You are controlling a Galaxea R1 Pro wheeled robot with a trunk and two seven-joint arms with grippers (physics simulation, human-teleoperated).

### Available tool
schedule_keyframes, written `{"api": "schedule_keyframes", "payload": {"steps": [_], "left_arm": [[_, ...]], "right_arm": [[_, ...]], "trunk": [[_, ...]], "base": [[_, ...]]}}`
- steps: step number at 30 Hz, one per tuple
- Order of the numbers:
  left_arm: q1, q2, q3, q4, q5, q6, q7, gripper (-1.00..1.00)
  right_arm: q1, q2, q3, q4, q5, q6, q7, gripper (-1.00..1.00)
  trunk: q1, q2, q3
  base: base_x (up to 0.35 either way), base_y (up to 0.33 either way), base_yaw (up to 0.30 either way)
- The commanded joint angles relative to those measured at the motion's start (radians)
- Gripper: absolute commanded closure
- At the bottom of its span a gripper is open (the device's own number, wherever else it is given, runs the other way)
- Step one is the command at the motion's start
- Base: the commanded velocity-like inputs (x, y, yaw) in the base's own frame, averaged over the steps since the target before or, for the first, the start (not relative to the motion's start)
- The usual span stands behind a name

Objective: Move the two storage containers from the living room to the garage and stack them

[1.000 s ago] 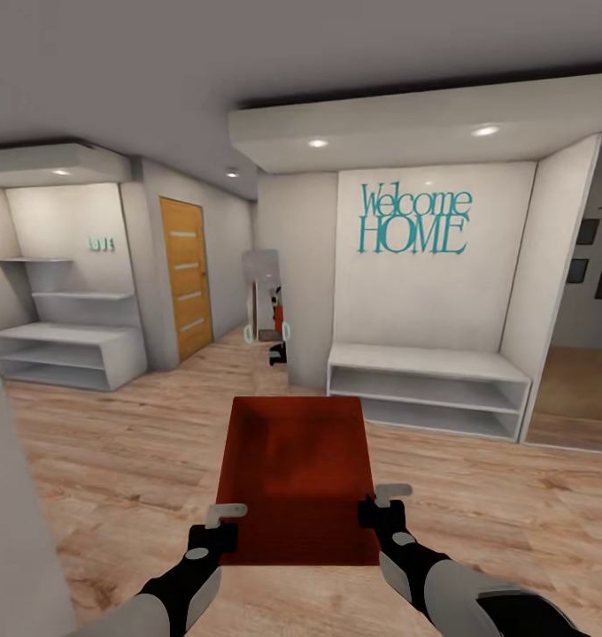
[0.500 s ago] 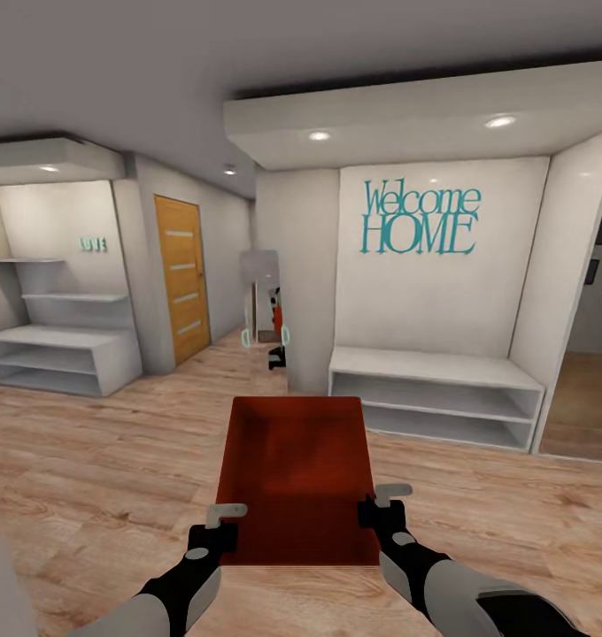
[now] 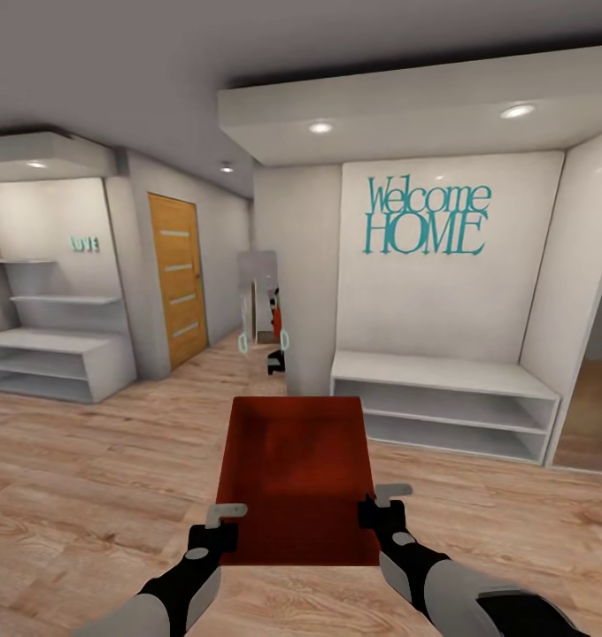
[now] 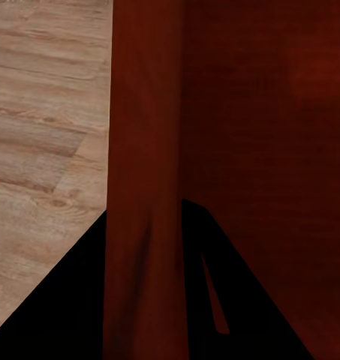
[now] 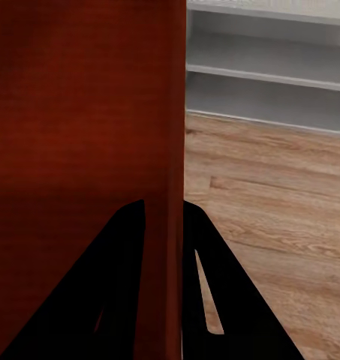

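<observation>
Red-orange plastic, smooth-walled: one open-top container is carried out in front of the robot, held level above a light wood-plank floor. The left gripper pinches the container's left wall near the corner closest to the robot, and the right gripper pinches the right wall likewise; in each wrist view a dark finger sits on either side of the thin red wall, so both are closed on it. The container is empty inside. Ahead of the container stands a white low shelf unit under a teal "Welcome HOME" sign. Left of that sign a white pillar carries a tall mirror, and left of the mirror a corridor runs back past a wooden door with pale stripes. Further left is a second white shelf unit. Judgement: this is the carrying step, in a wood-floored hallway and not the garage, since no dark concrete is in sight. The second container is not accounted for here. The next move likely calls for steering the base past the pillar toward the corridor or door while keeping both grips firm and the container level, with enough clearance not to clip the shelf unit.
</observation>
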State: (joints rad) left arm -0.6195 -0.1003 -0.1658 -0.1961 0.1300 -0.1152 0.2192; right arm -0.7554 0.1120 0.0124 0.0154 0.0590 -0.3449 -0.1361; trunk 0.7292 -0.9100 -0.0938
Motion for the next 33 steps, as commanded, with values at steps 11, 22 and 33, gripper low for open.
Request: {"api": "schedule_keyframes", "payload": {"steps": [11, 22, 33], "left_arm": [[-0.002, 0.008, 0.025, -0.003, -0.007, -0.007, 0.02, 1.0], [-0.002, 0.008, 0.025, -0.003, -0.007, -0.007, 0.02, 1.0], [-0.002, 0.008, 0.025, -0.003, -0.007, -0.007, 0.02, 1.0]], "right_arm": [[-0.001, -0.007, -0.026, 0.005, -0.019, -0.005, -0.01, 1.0], [-0.001, -0.008, -0.026, 0.005, -0.019, -0.005, -0.01, 1.0], [-0.001, -0.006, -0.026, 0.005, -0.019, -0.005, -0.01, 1.0]], "trunk": [[0.001, -0.001, -0.002], [0.001, -0.001, -0.002], [0.001, -0.001, -0.002]], "base": [[0.321, 0.0, 0.0], [0.321, 0.0, 0.0], [0.321, 0.0, 0.191]]}}
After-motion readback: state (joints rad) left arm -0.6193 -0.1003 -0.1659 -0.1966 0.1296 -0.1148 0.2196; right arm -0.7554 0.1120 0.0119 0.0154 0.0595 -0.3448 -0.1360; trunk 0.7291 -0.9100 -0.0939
